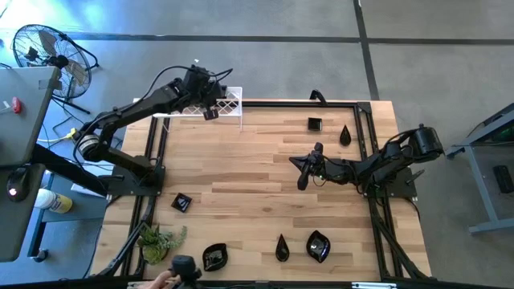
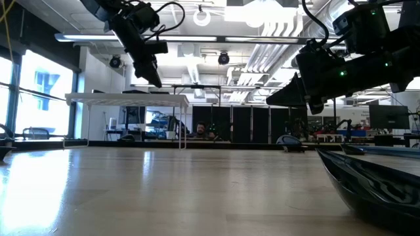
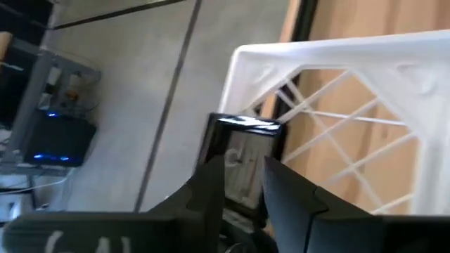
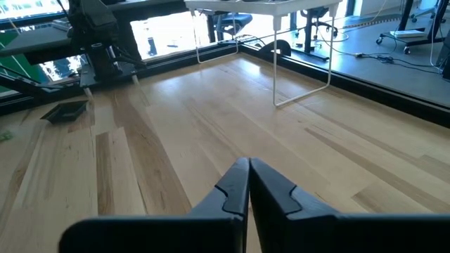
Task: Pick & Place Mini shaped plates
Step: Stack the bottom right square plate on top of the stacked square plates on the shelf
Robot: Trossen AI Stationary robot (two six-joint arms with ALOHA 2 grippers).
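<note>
My left gripper (image 1: 210, 113) hovers at the table's far left, over the white lattice rack (image 1: 229, 101). Its fingers stand slightly apart, and a square glossy black mini plate (image 3: 243, 144) shows upright just past them, its face toward the wrist camera, beside the rack's rim (image 3: 330, 53). My right gripper (image 1: 303, 178) is shut on nothing above the table's middle right (image 4: 247, 172). Other black mini plates lie flat on the table: two at the far right (image 1: 315, 124) (image 1: 345, 135), one at the left (image 1: 181, 202), three along the near edge (image 1: 215, 257) (image 1: 282, 249) (image 1: 319, 246). My left gripper's fingers (image 3: 211, 193) stand in front of the square plate's lower part (image 3: 243, 176) and hide it. I cannot tell whether they touch it. The gripper slants down from the table's left toward the rack.
A small green plant (image 1: 161, 241) stands at the near left corner. A person's hand (image 1: 165, 278) with a dark object shows at the near edge. Black frame rails (image 1: 365, 136) border the table. The middle of the wooden top (image 1: 249, 185) is bare.
</note>
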